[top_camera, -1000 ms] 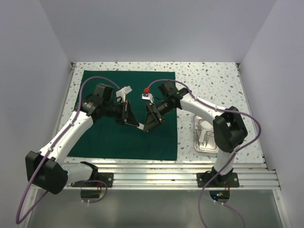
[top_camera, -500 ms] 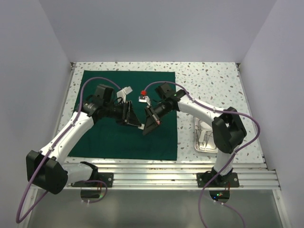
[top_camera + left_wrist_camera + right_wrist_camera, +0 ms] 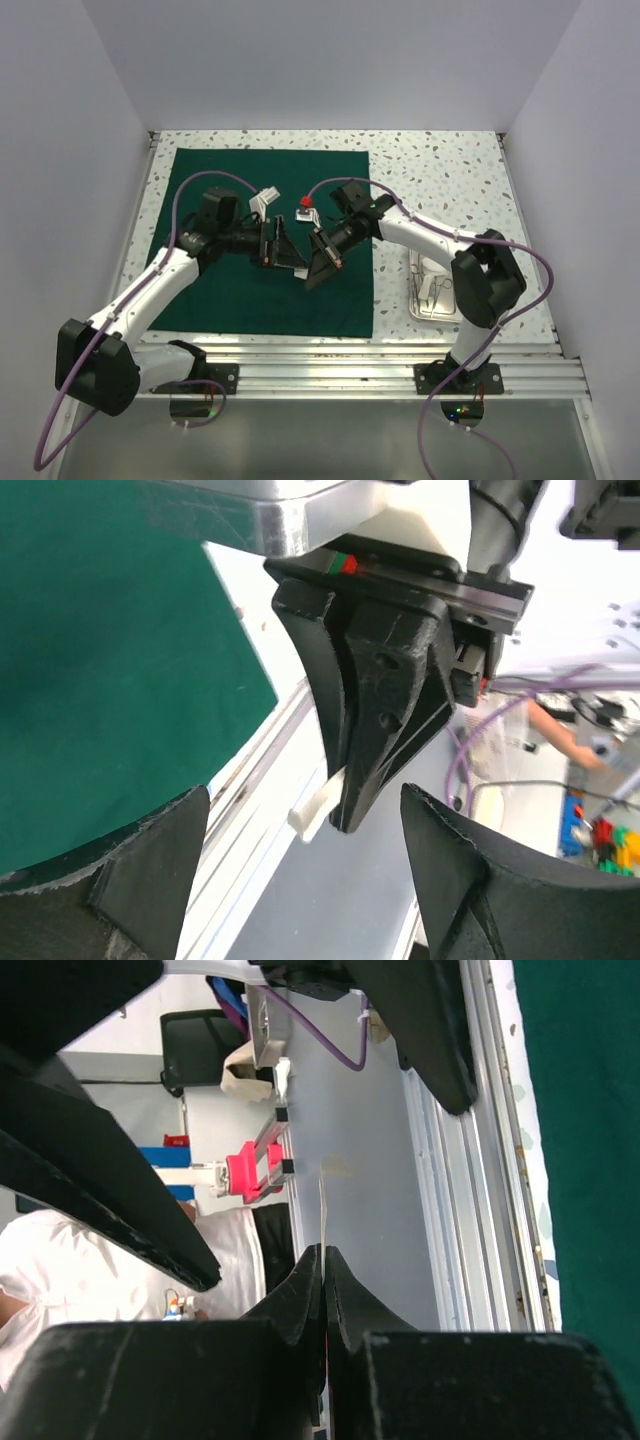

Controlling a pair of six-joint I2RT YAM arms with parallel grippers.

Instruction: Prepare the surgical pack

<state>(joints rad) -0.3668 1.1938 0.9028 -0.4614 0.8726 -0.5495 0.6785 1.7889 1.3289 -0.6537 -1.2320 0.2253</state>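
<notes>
While arms meet over cloth (image 3: 230,300), left claw (image 3: 303,795) spread empty; right claw (image 3: 323,1257) pinching gauze (image 3: 312,816)

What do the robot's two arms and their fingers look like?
Both the left arm and the right arm have white links with black joints. A purple cable loops along each. The fingers are matte black, tapered wedges.

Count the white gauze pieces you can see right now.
2: one gauze piece pinched in the right gripper above the green cloth, another in the steel tray at right. The right arm partly covers the tray, so more may hide.
</notes>
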